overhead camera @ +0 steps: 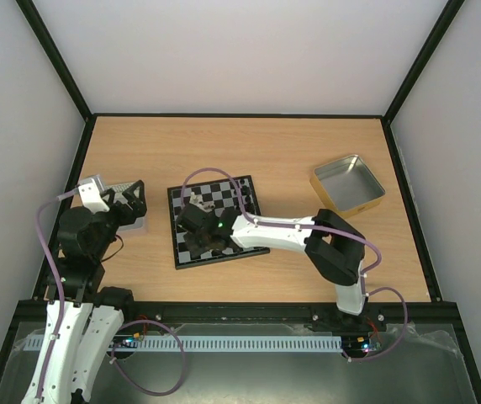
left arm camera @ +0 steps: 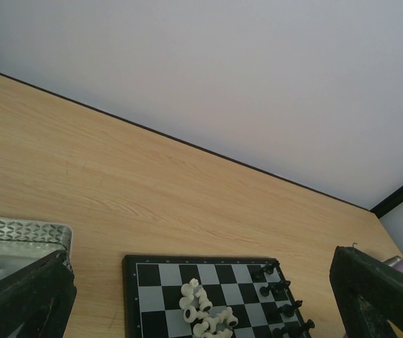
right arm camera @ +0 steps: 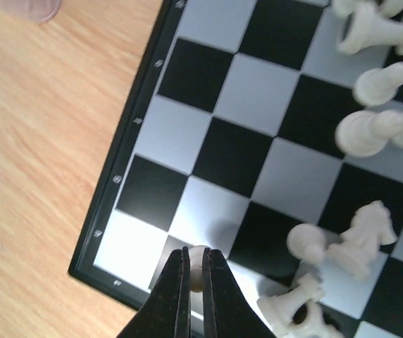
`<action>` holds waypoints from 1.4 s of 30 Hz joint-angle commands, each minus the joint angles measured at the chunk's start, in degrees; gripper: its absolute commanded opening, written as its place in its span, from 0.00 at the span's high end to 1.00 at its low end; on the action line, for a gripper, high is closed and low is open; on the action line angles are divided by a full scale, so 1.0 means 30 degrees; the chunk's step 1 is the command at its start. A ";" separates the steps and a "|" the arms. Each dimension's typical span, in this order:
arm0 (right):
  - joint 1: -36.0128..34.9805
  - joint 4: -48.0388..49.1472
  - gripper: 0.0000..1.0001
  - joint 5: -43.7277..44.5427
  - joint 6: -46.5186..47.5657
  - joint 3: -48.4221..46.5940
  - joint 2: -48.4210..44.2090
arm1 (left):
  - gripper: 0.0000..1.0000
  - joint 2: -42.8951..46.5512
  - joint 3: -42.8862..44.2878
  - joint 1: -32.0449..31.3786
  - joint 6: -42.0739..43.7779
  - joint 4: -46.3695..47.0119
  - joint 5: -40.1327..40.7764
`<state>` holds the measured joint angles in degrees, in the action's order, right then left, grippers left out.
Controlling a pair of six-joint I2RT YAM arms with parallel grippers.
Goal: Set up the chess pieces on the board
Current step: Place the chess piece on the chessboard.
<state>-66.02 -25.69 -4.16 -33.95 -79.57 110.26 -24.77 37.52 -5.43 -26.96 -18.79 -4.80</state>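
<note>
The board (overhead camera: pixel 237 193) lies mid-table, with black and light grey checks. Cream-white chess pieces (left arm camera: pixel 205 310) lie toppled in a heap on it, and black pieces (left arm camera: pixel 283 289) stand along one edge. My right gripper (right arm camera: pixel 196 266) hangs low over a corner of the board (right arm camera: pixel 237 95), shut on a small cream-white piece (right arm camera: pixel 197 276) pinched between its fingertips. More white pieces (right arm camera: pixel 367 130) lie on their sides to its right. My left gripper (overhead camera: pixel 129 199) stands open off the board's left side, nothing between its fingers (left arm camera: pixel 25 296).
A silver tin (overhead camera: pixel 128 217) sits under the left gripper at the table's left, its patterned rim (left arm camera: pixel 18 231) in the left wrist view. An open silver tin (overhead camera: pixel 348 180) lies at the right rear. Black frame rails edge the table.
</note>
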 commanded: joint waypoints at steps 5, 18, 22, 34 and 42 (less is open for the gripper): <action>-0.1012 -0.0687 0.98 0.0798 0.0515 0.0095 0.0176 | 0.00 0.0176 -0.0156 0.0082 0.0161 0.0010 0.0339; -0.1135 -0.1301 0.97 0.0966 0.1134 -0.0241 0.1172 | 0.00 0.0173 -0.0218 0.0082 0.0140 0.0052 0.0210; -0.1138 -0.1014 0.95 0.0246 0.1290 -0.0281 0.1186 | 0.00 0.0176 -0.0221 0.0082 0.0139 0.0055 0.0193; -0.1124 -0.1033 0.89 -0.0347 0.1198 -0.0371 0.0970 | 0.00 0.0143 -0.0212 0.0082 0.0114 0.0022 0.0214; -0.1095 0.0265 0.67 0.1635 0.0147 0.0066 -0.0918 | 0.00 0.0043 -0.0268 0.0082 0.0081 0.0095 0.0144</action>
<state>-69.04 -26.76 -4.16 -31.73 -79.70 112.38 -24.77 37.43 -5.43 -27.00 -18.79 -4.43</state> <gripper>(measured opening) 0.310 0.997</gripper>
